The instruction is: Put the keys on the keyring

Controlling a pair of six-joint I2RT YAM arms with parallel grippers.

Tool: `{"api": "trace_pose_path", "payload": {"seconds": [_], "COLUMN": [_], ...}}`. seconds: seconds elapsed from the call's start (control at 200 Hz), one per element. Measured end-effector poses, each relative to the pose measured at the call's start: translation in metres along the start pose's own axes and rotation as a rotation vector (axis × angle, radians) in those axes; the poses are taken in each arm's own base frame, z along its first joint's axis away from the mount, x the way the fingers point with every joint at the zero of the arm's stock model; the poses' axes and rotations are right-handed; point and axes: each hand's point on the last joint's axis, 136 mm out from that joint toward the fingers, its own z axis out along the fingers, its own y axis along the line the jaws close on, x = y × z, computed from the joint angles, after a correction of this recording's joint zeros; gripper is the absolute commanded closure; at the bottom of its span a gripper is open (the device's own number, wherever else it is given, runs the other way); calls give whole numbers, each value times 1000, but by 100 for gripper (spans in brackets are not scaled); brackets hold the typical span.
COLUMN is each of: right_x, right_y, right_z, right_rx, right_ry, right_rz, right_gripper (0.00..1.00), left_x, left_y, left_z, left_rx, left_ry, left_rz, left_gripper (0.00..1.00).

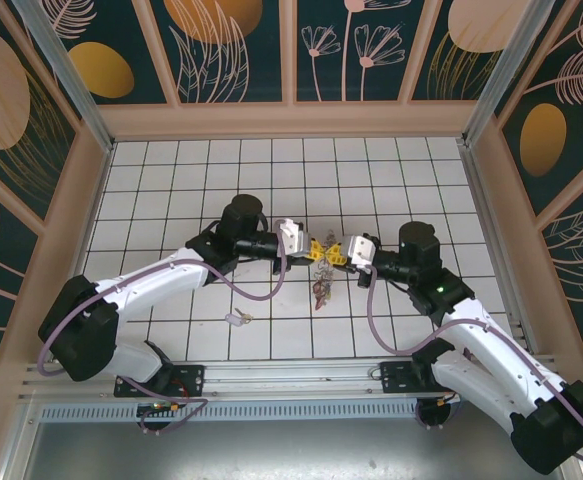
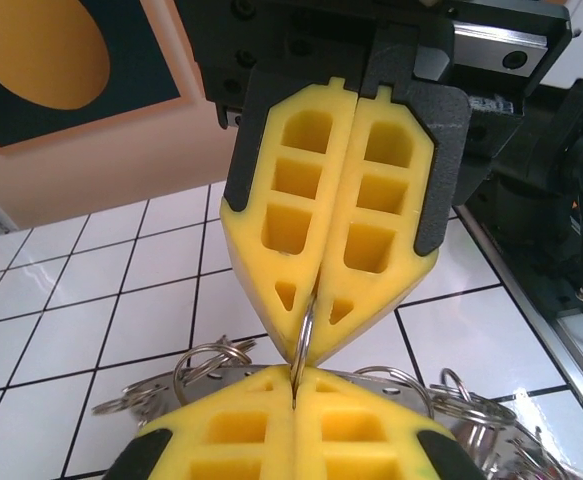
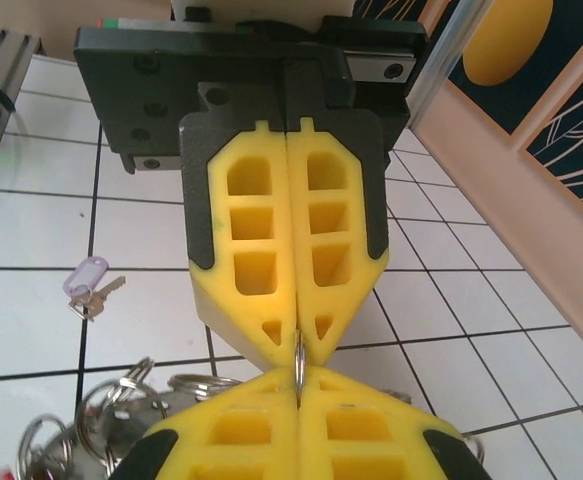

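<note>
**While the left gripper and the right gripper are pinching the keyring, the keys are dangling below**

Where the two arms are rising from the bottom of the overhead frame, the left arm and the right arm are bending inward over the white tiled bench. Just above the bases, lower left of centre, a loose key with a pale tag is lying flat on the tiles, well apart from the bunch. In the right wrist view it is sitting at mid left, and its tag is looking lilac.

Higher up, at the centre of the overhead frame, the grippers are meeting tip to tip with their yellow fingers pressed together. The keys are hanging in a cluster directly under that meeting point. I cannot tell whether they are touching the tiles.

In the left wrist view, the left gripper is filling the bottom edge, clamping the thin ring, which is showing edge-on. The right gripper, facing it in the upper centre, is clamping the upper part of the same ring. Small split rings and keys are fanning out at lower left and lower right.

In the right wrist view, the right gripper is sitting at the bottom and the left gripper above it. The ring is passing between them, and keys are bunching at lower left.

Dark teal walls with leaf patterns are closing off the top of the overhead frame.
</note>
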Motion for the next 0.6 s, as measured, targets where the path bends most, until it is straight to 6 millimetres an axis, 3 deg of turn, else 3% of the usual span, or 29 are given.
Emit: {"api": "trace_pose_path", "payload": {"seconds": [0.31, 0.601], "right_x": [11, 14], "right_y": [-2, -5], "right_z": [-6, -5], "right_rx": [0, -17], "right_ry": [102, 147], "right_rz": [-71, -56], "right_gripper": [82, 77], "left_x": [8, 26], "left_y": [4, 10], "left_z": [4, 5], "left_rx": [-45, -78], "left_ry": [44, 113], "left_rz": [-8, -42], "left_gripper": [100, 100]}}
